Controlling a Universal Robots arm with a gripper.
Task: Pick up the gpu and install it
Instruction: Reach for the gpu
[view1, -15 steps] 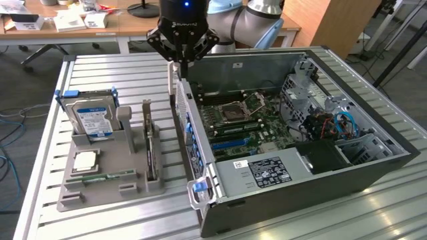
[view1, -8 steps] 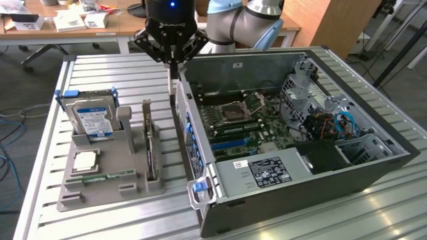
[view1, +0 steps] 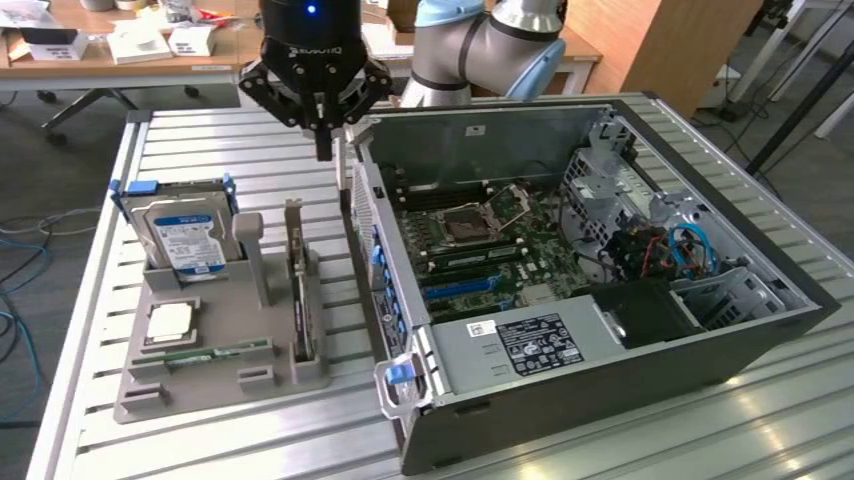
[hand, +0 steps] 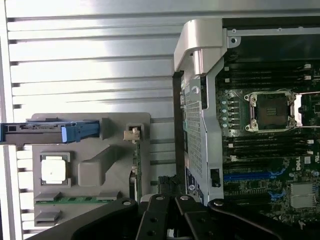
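Exterior view: gripper (view1: 323, 148) pinched closed with nothing between the fingers, pointing straight down. It hangs over the slatted table (view1: 240, 445), just beside the far corner of the open case (view1: 641, 400), roughly over the gap between case and tray (view1: 147, 395). gpu (view1: 303, 310) is parked in the tray, standing on edge in the slot on the side nearest the case, apart from the gripper and untouched. Also in the tray: hard drive (view1: 187, 240) upright at the far end, cpu (view1: 170, 322) lying flat, ram (view1: 200, 352) flat beside it. Case lies on its side, motherboard (view1: 487, 260) exposed. Wrist view: gpu (hand: 136, 170) seen edge-on between tray and case wall
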